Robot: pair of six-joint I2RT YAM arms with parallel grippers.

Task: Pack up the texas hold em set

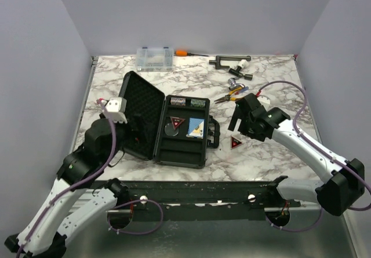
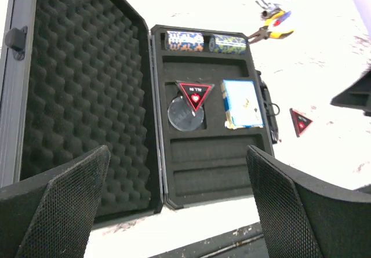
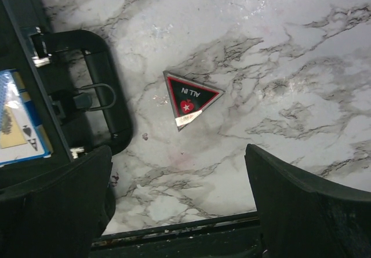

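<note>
The black briefcase (image 1: 182, 153) lies open on the marble table, its foam-lined lid (image 1: 141, 112) to the left. The moulded tray holds a blue-faced card deck (image 1: 196, 127), a red-black triangle (image 1: 177, 121) on a clear disc (image 1: 171, 129) and two small chip rolls. A second red-black triangle (image 1: 235, 142) lies on the table right of the handle (image 1: 213, 131); it shows in the right wrist view (image 3: 190, 95). My right gripper (image 3: 177, 211) is open and empty above it. My left gripper (image 2: 177, 211) is open and empty over the case's lid.
A clear plastic compartment box (image 1: 155, 57) stands at the back. An orange-handled screwdriver (image 1: 188, 53), a black tool (image 1: 232, 61) and pliers (image 1: 232, 94) lie at the back right. The table's front rail (image 1: 191, 188) runs along the near edge.
</note>
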